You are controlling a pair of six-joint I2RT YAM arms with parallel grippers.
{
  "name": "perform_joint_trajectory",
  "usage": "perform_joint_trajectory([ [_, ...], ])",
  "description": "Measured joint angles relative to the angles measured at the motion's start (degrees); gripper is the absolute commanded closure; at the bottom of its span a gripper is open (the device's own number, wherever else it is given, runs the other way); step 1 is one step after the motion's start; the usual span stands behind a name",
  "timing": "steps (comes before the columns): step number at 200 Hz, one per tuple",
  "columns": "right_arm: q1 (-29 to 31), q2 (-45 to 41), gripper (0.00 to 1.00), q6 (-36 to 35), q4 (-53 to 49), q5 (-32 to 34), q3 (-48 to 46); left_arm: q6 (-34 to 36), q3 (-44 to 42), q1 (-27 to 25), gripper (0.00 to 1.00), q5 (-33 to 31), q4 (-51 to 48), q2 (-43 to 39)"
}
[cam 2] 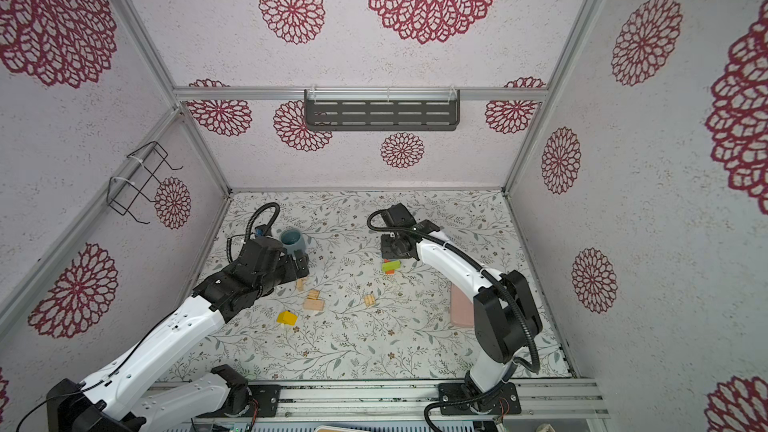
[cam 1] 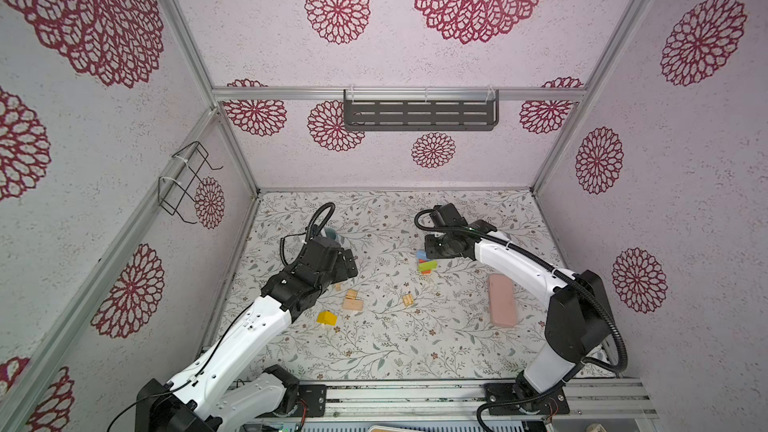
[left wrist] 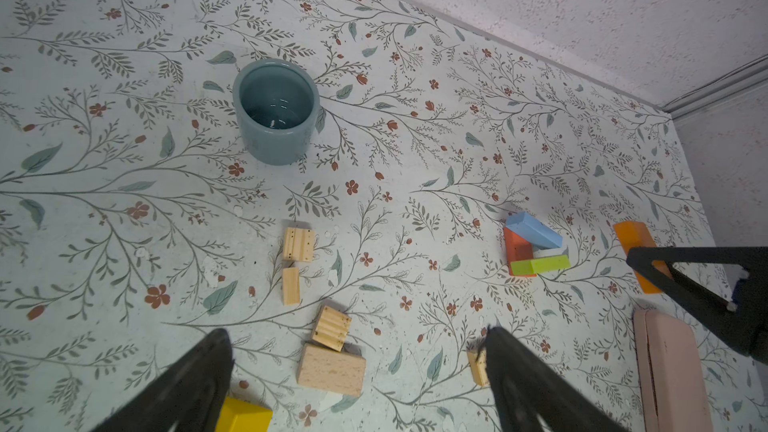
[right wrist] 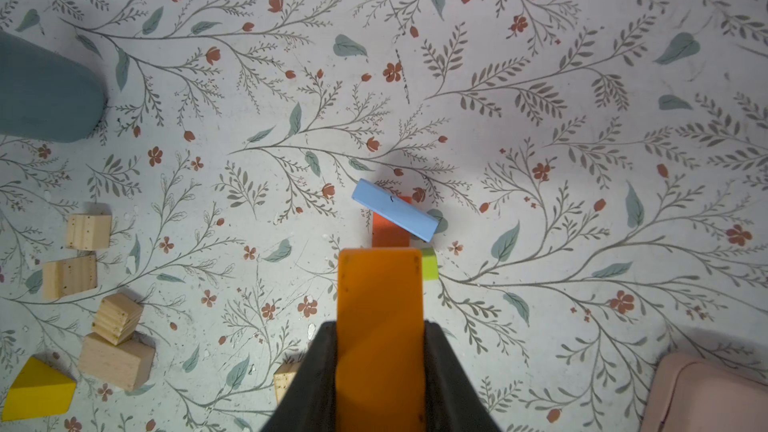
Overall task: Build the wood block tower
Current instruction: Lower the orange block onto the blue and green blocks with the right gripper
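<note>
The tower (cam 1: 427, 263) (cam 2: 390, 265) is a low pile: a red block (right wrist: 388, 232) and a green block (left wrist: 540, 264) with a light blue block (right wrist: 395, 209) lying skewed on top. My right gripper (right wrist: 380, 326) hangs just above it, shut on a long orange block (right wrist: 380, 297) (left wrist: 633, 238). My left gripper (left wrist: 355, 333) stands open over loose plain wood blocks: a large one (left wrist: 331, 369) and a grooved one (left wrist: 331, 328). A yellow block (cam 1: 326, 318) (cam 2: 286, 318) lies nearest the front. Other plain blocks (left wrist: 298, 244) (cam 1: 408, 299) lie scattered on the table.
A grey-blue mug (left wrist: 276, 112) (cam 2: 292, 239) stands at the back left, close to the left arm's wrist. A flat pink slab (cam 1: 502, 301) (left wrist: 669, 371) lies at the right under the right arm. Patterned walls enclose the table.
</note>
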Motion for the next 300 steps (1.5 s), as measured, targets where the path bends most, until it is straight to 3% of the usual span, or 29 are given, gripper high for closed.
perform_joint_trajectory([
  [147, -0.3, 3.3, 0.82, -0.3, -0.2, 0.5, -2.6, 0.1, -3.5, 0.1, 0.03, 0.6, 0.7, -2.3],
  [300, -1.2, 10.3, 0.83, -1.6, -0.9, 2.1, 2.8, 1.2, -3.5, 2.1, 0.03, 3.2, 1.1, 0.9],
])
